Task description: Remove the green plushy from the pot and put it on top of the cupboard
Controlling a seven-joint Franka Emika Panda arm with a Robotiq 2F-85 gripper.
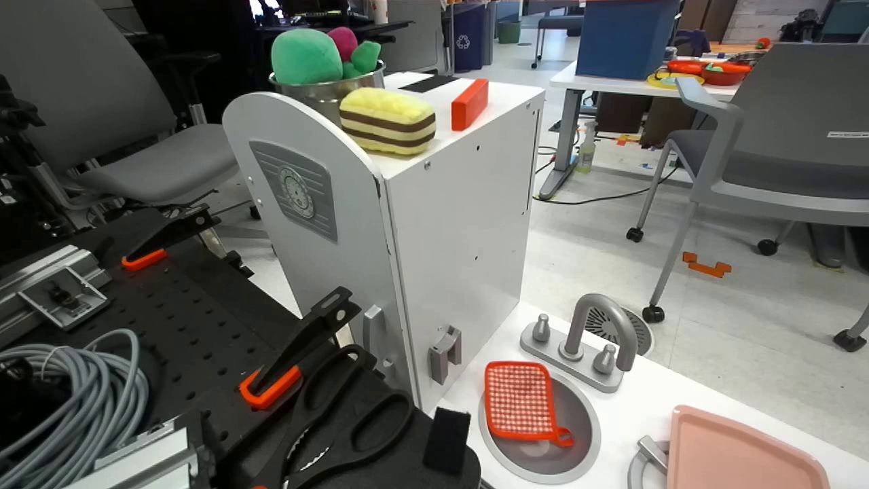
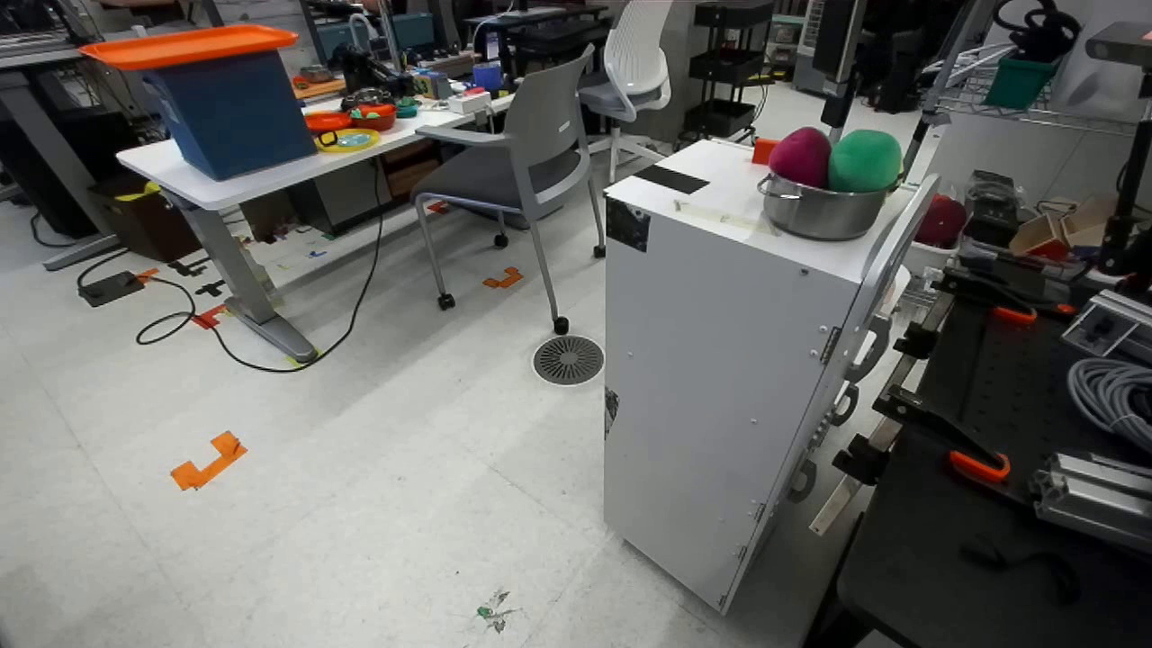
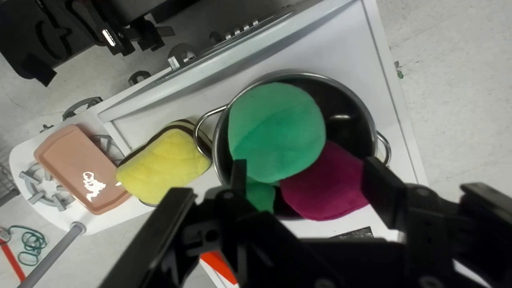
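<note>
The green plushy (image 3: 276, 128) rests in the metal pot (image 3: 348, 112) in the wrist view, bulging above the rim. A pink fuzzy ball (image 3: 324, 184) and a smaller green piece (image 3: 262, 196) share the pot with it. In both exterior views the pot (image 1: 319, 95) stands on top of the white cupboard (image 2: 711, 378), holding the green plushy (image 2: 864, 162). My gripper (image 3: 307, 172) shows in the wrist view and the second exterior view, its jaws spread wide and nothing gripped. Its fingers appear over the near part of the pot, either side of the pink ball; contact cannot be judged.
A yellow striped block (image 1: 387, 122) lies beside the pot, and an orange block (image 1: 470, 105) stands near the cupboard's edge. The cupboard's rounded panel (image 1: 360, 224) rises above its top along one side. Below are a grey faucet (image 1: 597, 333), a sink with a red checked mitt (image 1: 519, 401), and a pink tray (image 1: 743, 451).
</note>
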